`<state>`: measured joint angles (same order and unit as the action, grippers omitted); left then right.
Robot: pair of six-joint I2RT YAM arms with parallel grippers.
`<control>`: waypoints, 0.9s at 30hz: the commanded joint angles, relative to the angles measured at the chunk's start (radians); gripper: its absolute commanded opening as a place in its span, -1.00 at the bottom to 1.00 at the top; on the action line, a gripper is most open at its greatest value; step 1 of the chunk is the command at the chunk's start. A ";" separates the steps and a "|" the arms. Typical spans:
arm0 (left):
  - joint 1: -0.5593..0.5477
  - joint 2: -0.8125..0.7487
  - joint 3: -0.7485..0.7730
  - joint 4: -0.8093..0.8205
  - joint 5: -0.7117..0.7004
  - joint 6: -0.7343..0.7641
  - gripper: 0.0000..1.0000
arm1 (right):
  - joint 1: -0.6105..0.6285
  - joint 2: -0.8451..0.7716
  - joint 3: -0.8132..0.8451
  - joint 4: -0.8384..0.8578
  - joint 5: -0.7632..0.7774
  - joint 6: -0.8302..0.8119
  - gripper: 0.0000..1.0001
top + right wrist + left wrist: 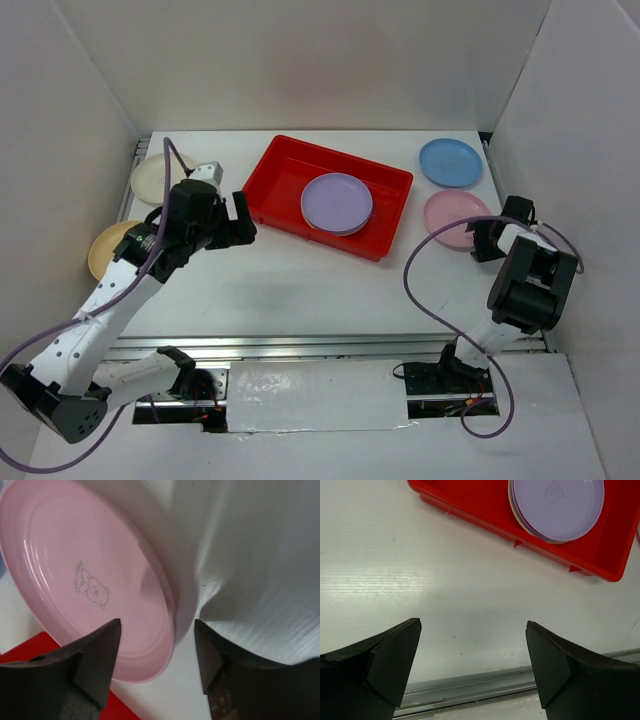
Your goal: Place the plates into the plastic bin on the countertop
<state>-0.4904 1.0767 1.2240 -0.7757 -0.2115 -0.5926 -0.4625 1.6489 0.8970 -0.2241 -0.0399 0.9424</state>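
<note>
The red plastic bin (285, 170) lies at the back middle of the white countertop (300, 280). It holds a stack of plates with a purple plate (337, 202) on top; a yellow edge shows under it in the left wrist view (555, 502). A blue plate (450, 162) and a pink plate (450, 218) lie right of the bin. A cream plate (155, 177) and a yellow-orange plate (108, 250) lie at the left. My left gripper (238, 228) is open and empty, just left of the bin (470, 505). My right gripper (157, 625) is open, its jaws either side of the pink plate's (85, 570) near rim.
White walls enclose the countertop on three sides. A metal rail (330, 345) runs along the near edge and shows in the left wrist view (470, 687). A purple cable (420, 270) loops over the table from the right arm.
</note>
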 commanded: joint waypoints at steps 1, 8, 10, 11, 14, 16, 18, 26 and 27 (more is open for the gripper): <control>0.030 -0.011 0.019 -0.014 -0.011 0.050 0.99 | 0.013 0.017 0.043 -0.001 0.037 -0.005 0.20; 0.096 -0.018 -0.009 0.000 0.047 0.068 0.99 | 0.041 0.040 0.072 -0.050 0.077 -0.030 -0.12; 0.111 -0.024 0.000 -0.004 0.050 0.076 0.99 | 0.045 0.049 0.094 -0.066 0.078 -0.045 -0.20; 0.115 -0.029 0.003 -0.007 0.053 0.079 0.99 | 0.047 0.058 0.102 -0.078 0.078 -0.048 -0.24; 0.148 -0.043 -0.004 -0.013 0.060 0.089 0.99 | 0.050 0.072 0.125 -0.098 0.075 -0.060 -0.74; 0.188 -0.050 -0.014 -0.010 0.073 0.106 0.99 | 0.048 0.072 0.128 -0.104 0.066 -0.063 -0.89; 0.240 -0.054 -0.024 -0.011 0.118 0.128 0.99 | 0.044 0.063 0.111 -0.098 0.046 -0.060 -0.97; 0.348 -0.096 -0.076 -0.010 0.040 0.076 0.99 | 0.100 -0.277 0.045 -0.115 0.101 -0.001 -1.00; 0.357 -0.107 -0.087 -0.008 0.002 0.059 0.99 | 0.111 -0.312 0.048 -0.119 0.109 -0.001 -1.00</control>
<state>-0.1608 1.0039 1.1526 -0.7933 -0.1410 -0.5041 -0.3843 1.4918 0.9222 -0.3664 0.0349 0.9100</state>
